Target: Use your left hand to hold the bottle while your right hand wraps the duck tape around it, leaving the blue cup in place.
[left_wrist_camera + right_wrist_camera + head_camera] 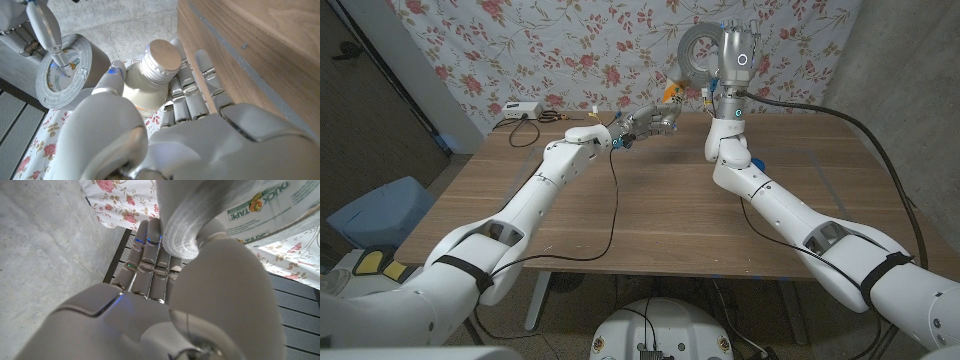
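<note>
My left hand [648,122] is lifted over the far middle of the table [650,210] and grips a pale bottle [142,92] with a silver cap [161,56]. The bottle [669,93] tilts up toward the right hand. Higher up, my right hand [732,55] holds the grey duck tape roll [684,48] just beyond the bottle's cap. In the left wrist view the roll [70,67] hangs beside the cap with a right-hand finger [46,27] through its hole. In the right wrist view the roll [200,215] sits against the fingers of my right hand [165,295].
A small white box [522,110] with cables lies at the table's back left corner. A black cable [615,215] trails over the tabletop from the left arm. A flowered cloth [570,50] hangs behind the table, and a blue object [370,215] stands on the floor at left.
</note>
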Action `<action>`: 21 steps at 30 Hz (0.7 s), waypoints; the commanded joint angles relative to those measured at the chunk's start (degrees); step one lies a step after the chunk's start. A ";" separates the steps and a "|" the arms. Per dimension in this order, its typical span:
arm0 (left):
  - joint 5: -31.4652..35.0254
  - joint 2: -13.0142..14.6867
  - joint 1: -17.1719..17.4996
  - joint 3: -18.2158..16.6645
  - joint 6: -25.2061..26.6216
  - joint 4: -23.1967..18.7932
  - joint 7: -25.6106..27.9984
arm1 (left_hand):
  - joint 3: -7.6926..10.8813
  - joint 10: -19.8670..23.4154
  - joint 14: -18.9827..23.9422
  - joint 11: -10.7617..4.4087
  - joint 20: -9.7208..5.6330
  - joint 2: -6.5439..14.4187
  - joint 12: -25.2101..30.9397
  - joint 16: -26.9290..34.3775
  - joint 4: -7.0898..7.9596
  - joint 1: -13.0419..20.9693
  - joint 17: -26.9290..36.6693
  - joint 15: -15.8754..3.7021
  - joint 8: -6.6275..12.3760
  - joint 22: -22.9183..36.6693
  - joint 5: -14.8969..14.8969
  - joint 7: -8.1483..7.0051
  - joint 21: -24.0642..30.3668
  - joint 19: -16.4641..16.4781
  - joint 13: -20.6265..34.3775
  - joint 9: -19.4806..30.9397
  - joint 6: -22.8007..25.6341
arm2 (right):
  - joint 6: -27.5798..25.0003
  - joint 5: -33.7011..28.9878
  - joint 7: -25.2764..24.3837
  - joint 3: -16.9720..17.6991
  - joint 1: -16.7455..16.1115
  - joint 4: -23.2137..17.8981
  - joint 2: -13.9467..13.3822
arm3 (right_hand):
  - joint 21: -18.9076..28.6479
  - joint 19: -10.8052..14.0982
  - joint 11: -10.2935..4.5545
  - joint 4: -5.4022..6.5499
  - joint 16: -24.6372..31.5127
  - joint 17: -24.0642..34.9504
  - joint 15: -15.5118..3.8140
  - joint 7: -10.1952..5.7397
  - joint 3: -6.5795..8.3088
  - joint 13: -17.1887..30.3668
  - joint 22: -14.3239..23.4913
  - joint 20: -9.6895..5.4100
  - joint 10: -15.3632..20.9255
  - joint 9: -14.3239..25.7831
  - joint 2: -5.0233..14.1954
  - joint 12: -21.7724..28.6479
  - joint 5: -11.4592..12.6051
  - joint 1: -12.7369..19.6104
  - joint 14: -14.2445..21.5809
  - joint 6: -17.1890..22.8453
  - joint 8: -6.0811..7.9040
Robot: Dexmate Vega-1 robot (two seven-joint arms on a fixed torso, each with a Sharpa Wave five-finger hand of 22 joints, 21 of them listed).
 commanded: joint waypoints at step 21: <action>-18.86 -9.92 4.50 -8.39 8.97 3.71 -2.81 | 17.16 13.73 9.52 -7.05 -1.95 8.02 6.72 6.27 3.33 1.51 4.04 -0.91 41.60 0.22 12.78 -1.72 3.61 8.33 11.31 15.68 23.34 | 15.67 -8.93 -1.10 22.48 -5.63 4.96 13.03 | 2.88 -0.42 -8.21 -0.42 -1.38 -1.03 -13.55 -8.09 8.24 8.68 0.33 -0.77 6.78 2.25 6.18 -0.93 0.69 4.19 7.58 6.94 0.25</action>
